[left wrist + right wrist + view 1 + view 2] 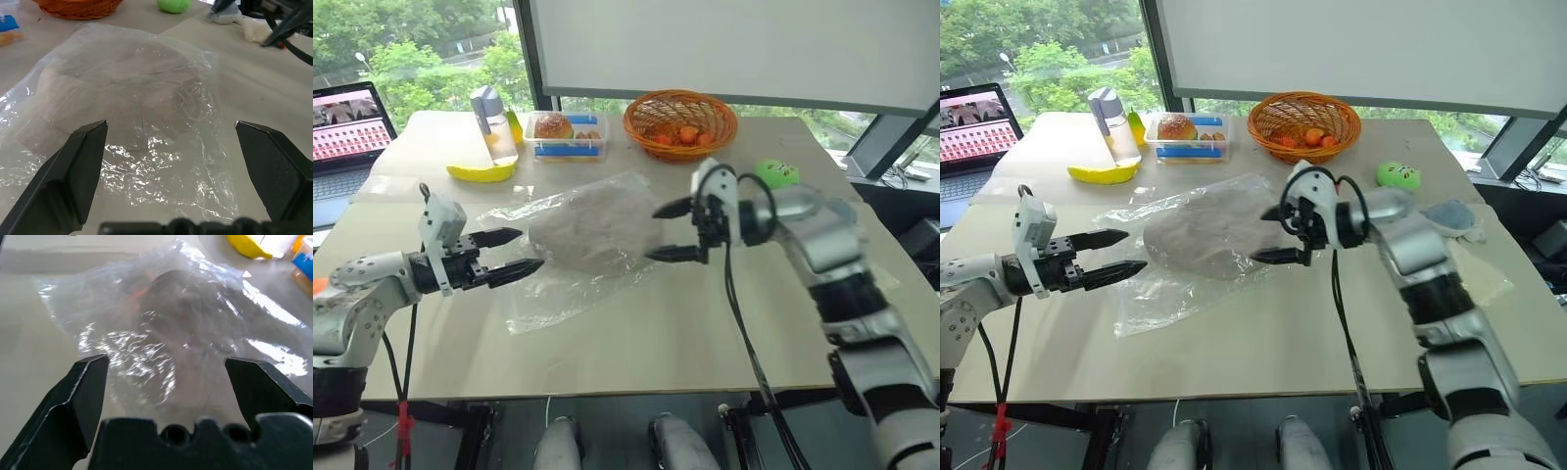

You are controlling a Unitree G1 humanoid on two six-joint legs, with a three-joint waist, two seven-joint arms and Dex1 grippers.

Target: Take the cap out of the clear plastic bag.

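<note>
Both wide-open tools, left tool (pixel 514 253) and right tool (pixel 674 231), flank the beige-grey cap (pixel 582 233) inside the crinkly clear plastic bag (pixel 548 294).

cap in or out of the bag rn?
In. The cap lies flat on the table inside the clear plastic bag, glossy film wrinkled over its crown. Both grippers are open beside it, neither touching.

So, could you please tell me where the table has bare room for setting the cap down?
Bare tabletop lies along the near edge, in front of the clear plastic bag. The far side is crowded: orange basket, food box, bottle.
</note>
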